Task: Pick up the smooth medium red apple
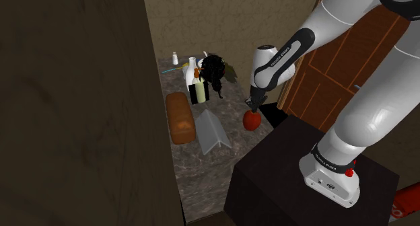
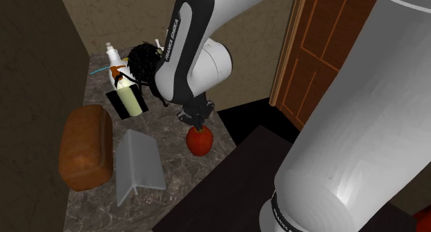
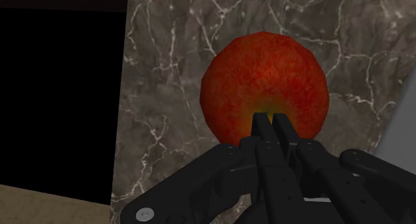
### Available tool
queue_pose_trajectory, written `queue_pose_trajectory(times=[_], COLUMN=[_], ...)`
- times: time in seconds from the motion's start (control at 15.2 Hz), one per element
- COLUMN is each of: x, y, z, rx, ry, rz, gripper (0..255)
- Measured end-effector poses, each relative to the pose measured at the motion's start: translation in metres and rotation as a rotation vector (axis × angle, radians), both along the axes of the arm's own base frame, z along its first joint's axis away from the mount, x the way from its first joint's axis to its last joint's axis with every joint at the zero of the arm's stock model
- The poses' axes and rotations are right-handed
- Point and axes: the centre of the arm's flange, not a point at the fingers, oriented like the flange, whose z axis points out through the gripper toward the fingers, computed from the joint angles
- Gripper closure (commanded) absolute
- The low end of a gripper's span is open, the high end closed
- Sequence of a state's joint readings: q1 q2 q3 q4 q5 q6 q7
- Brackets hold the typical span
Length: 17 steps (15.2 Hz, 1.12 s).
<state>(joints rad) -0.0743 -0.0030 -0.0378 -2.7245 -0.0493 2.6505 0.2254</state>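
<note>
Foreground, lower right of the shoulder view: the dark box stand w/ the white arm's base on top. The arm arcs up & over toward the frame's ctr. I'd judge it bends that way to bring the hand down from above, not from the side.

Next out: the black gripper points straight down at the red apple. The apple sits on the marble counter, near the edge closest to the stand. That puts it ctr-right in the shoulder view & at ctr in the second exterior view. In the wrist view the two fingers are pressed together w/ nothing between them, tips right over the apple's top. Can't tell if they touch the skin. Closed like that they can't take the fruit; prob. they must spread wider than the apple before dropping round it. The skin is round & smooth, so it's likely to roll or slip if pinched off-ctr.

Further back: a grey folded sheet lies near the apple, toward the shoulder view's left, then a brown loaf. Both lie apart from the apple, so a top-down approach looks unobstructed.

Farthest: a cluster of bottles & a black tangled object stand by the back wall, upper ctr. A wooden door is at upper right.
</note>
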Motion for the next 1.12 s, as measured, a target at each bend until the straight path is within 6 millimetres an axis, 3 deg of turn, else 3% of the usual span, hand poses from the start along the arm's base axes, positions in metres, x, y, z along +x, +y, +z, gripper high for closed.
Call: queue_pose_trajectory(times=[0.2, 1.12], x=[0.000, 0.000], y=[0.000, 0.001], z=[0.006, 0.077], rx=[0.000, 0.000], ry=[0.002, 0.001], rz=[0.000, 0.000], gripper=[255, 255])
